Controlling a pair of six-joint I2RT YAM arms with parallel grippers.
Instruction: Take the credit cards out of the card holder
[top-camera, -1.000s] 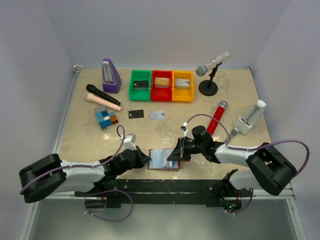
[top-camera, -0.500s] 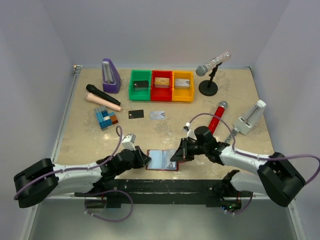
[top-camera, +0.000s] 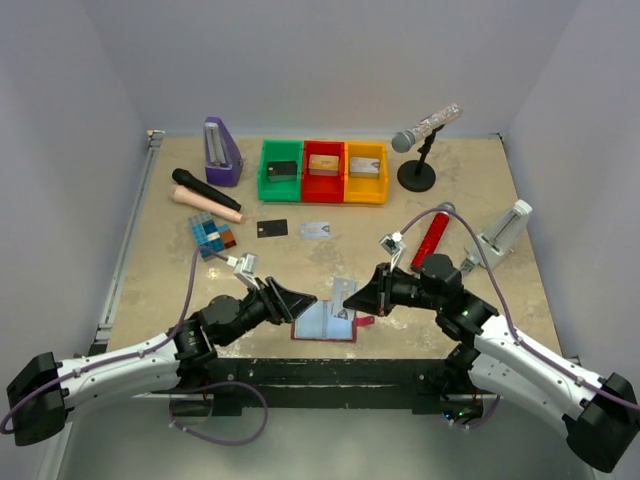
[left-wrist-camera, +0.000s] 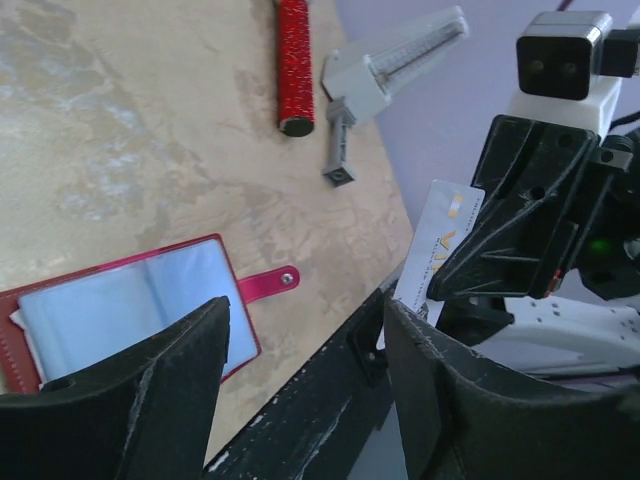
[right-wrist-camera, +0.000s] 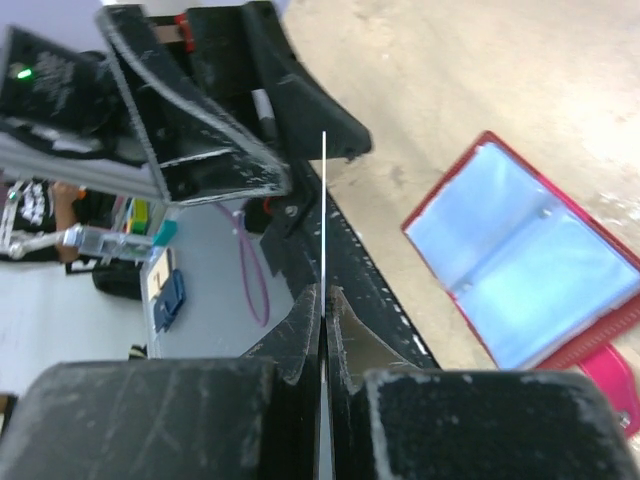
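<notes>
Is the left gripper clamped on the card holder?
No, the left gripper is spread open, and the card holder lies open on the table beyond it.

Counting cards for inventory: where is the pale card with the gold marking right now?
In the top view, low centre: the pale card is pinched in the right gripper, by the right end of the open card holder, opposite the open left gripper.

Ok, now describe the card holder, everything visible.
The card holder is a dark-red, leather-like folding wallet lying open and flat on the table by its near edge. Inside are pale bluish clear pockets; a red snap tab with a metal stud sticks out on its right. Neither end effector grips it: the left end effector is open beside it, the right end effector holds a pale card above it.
</notes>
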